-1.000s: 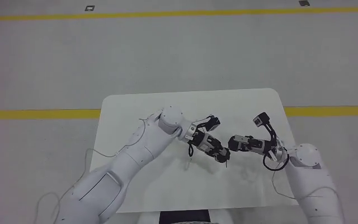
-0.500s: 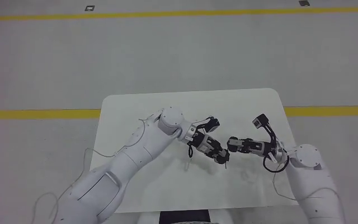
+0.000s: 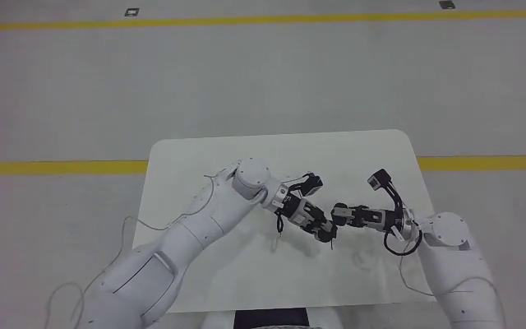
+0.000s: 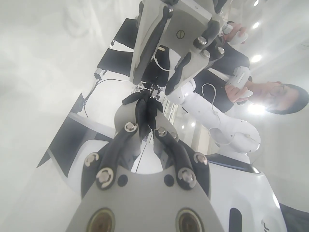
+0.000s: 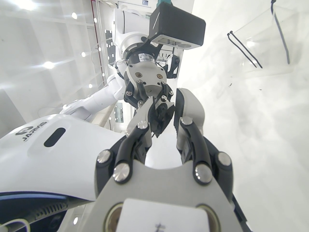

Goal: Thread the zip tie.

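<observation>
My left gripper (image 3: 325, 229) hangs over the middle of the white table (image 3: 205, 164). Its black pads (image 4: 142, 107) are pressed shut on a thin black zip tie (image 5: 152, 134), of which a short strand pokes out past them. My right gripper (image 3: 339, 215) faces it tip to tip and stands open. In the right wrist view its fingers (image 5: 142, 121) lie on either side of the left gripper (image 5: 160, 115). In the left wrist view the right gripper (image 4: 153, 84) sits just beyond the left gripper (image 4: 146, 102). Most of the tie is hidden by the pads.
A clear container (image 5: 265, 39) lies on the table beside the left arm and holds spare black zip ties (image 5: 244, 49). The table's far half is bare white surface. A black camera block (image 5: 177, 26) sits on the left wrist.
The right gripper has moved left and slightly nearer, closing the gap until its open fingers bracket the left gripper. The left gripper has barely shifted and stays shut.
</observation>
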Controlling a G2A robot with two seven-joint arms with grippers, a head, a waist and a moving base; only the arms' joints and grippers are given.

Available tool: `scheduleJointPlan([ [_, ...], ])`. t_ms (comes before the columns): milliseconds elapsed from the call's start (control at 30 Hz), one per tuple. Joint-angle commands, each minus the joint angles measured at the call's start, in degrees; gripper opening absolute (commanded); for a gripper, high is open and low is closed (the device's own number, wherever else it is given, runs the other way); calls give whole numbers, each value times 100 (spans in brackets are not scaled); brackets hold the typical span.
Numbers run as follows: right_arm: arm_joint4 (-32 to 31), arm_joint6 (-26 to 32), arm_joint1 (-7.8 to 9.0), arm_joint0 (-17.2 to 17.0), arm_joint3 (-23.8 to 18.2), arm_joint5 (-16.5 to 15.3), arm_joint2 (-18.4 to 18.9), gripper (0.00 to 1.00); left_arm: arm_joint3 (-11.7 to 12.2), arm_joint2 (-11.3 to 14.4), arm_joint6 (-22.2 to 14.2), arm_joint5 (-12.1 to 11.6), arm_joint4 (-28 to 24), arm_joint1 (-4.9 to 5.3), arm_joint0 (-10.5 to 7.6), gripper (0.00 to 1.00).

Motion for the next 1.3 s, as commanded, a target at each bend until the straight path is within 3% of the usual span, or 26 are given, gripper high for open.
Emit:
scheduleJointPlan([
  [0,-16,0,-4,-2,-8,0,3,16,3,19,-2,-7,-22,6,-7,0],
  [233,-70,0,-22,-30,-44,0,3,13,8,89,19,0,-74,31,-36,0],
  [333,-70,0,-27,-40,-59,0,-2,5,-1,120,22,-5,-102,41,-39,0],
  [467,-85,0,-34,-52,-73,0,-7,7,-2,170,62,22,-98,55,-51,0],
  [667,-126,0,-46,-81,-87,0,13,0,-20,228,116,30,-129,74,-58,0],
  [700,-124,0,-48,-88,-88,0,20,0,-21,233,132,34,-134,78,-59,6],
  [733,-122,0,-51,-97,-88,0,33,0,-27,239,155,39,-146,82,-58,34],
  [767,-118,0,-53,-104,-87,0,44,0,-30,236,188,39,-162,86,-54,88],
  [800,-116,-11,-56,-112,-80,0,61,0,-39,230,228,40,-179,91,-50,100],
  [900,-94,-263,-75,-163,-43,0,136,0,-113,179,514,14,-154,121,-38,100],
  [1033,-139,-645,-99,-233,-59,0,199,0,-442,25,1101,64,114,231,23,100],
  [1067,-109,-791,-108,-268,-51,0,221,0,-604,-3,1326,154,292,277,77,100],
  [1133,-77,-960,-120,-310,-45,0,242,0,-858,-109,1435,121,257,342,227,100],
  [1267,-109,-1559,-150,-418,-16,0,279,0,-1293,-245,2279,214,738,476,527,100],
])
